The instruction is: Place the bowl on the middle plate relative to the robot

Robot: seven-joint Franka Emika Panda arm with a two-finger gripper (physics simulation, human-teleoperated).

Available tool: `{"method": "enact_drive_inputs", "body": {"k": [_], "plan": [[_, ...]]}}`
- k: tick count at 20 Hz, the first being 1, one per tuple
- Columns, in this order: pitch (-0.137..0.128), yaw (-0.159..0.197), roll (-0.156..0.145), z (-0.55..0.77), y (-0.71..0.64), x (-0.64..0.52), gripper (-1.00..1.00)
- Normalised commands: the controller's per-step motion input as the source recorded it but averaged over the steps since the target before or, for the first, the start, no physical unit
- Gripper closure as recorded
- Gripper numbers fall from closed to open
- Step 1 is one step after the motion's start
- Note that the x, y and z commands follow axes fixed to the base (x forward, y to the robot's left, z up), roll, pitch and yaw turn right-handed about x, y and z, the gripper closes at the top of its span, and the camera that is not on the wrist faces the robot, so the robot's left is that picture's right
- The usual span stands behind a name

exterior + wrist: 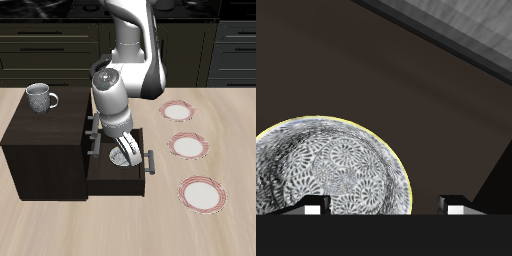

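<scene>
The bowl (127, 153), grey-white with a dark speckled pattern, lies in the open drawer (112, 180) of the dark cabinet. It fills much of the wrist view (331, 170). My gripper (120, 146) reaches down into the drawer over the bowl. In the wrist view the gripper (384, 207) is open: one fingertip (316, 208) is over the bowl's inside and the other stands outside its rim. The middle plate (187, 146), white with a red-pink striped rim, lies bare on the table beside the drawer.
Two more identical plates lie on the table, one farther back (178, 111) and one nearer the front edge (200, 192). A grey patterned mug (40, 96) stands on top of the dark cabinet (40, 140). The drawer's walls surround the bowl.
</scene>
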Motion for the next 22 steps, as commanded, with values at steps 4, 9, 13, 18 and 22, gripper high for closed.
{"method": "enact_drive_inputs", "body": {"k": [4, 9, 13, 18, 22], "plan": [[-0.032, 0.018, 0.008, 0.11, -0.04, -0.04, 1.00], [-0.007, 0.013, 0.006, 0.09, 0.01, 0.01, 1.00], [-0.012, 0.020, 0.030, 0.11, 0.14, -0.03, 1.00], [-0.040, 0.016, 0.036, 0.31, 0.14, -0.12, 1.00], [-0.066, 0.045, 0.020, 0.56, 0.11, -0.11, 1.00]]}}
